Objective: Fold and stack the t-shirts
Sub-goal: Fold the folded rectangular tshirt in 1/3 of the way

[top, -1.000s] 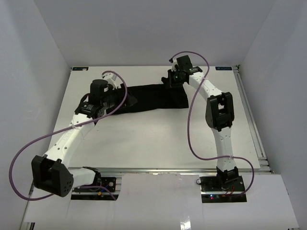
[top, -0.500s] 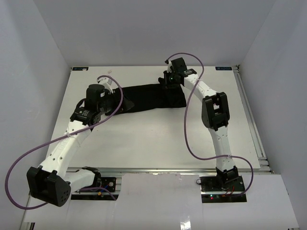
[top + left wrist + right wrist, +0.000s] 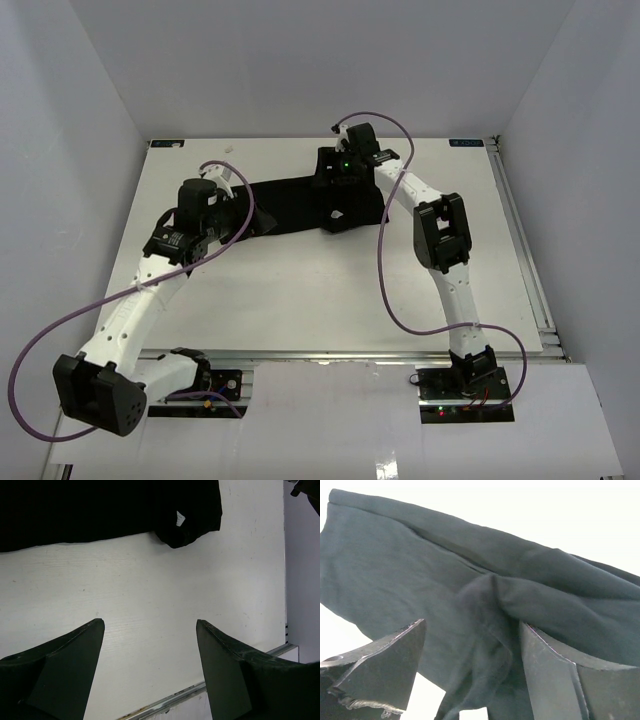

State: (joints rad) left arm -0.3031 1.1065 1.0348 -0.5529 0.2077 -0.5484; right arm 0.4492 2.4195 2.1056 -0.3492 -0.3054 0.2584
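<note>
- The black t-shirt (image 3: 290,200) is seen stretched out as a long, narrow band across the upper middle of the top view, flat on the white table (image 3: 300,300).
- The right gripper (image 3: 472,624) is placed over the band's right end, just above centre in the top view. Its fingers are spread wide and nothing is clamped.
- In the right wrist view, a bunched ridge of dark cloth is seen running down the middle of the frame between the two fingers. Whether the tips touch the cloth cannot be told.
- The left gripper (image 3: 150,625) is held by the band's left end, left of centre in the top view. It is parted wide too, with nothing held and only bare table seen between the fingers.
- In the left wrist view, the shirt is shown along the top edge. A white neck tag (image 3: 180,518) is caught beside a rounded fold at the upper right.
</note>
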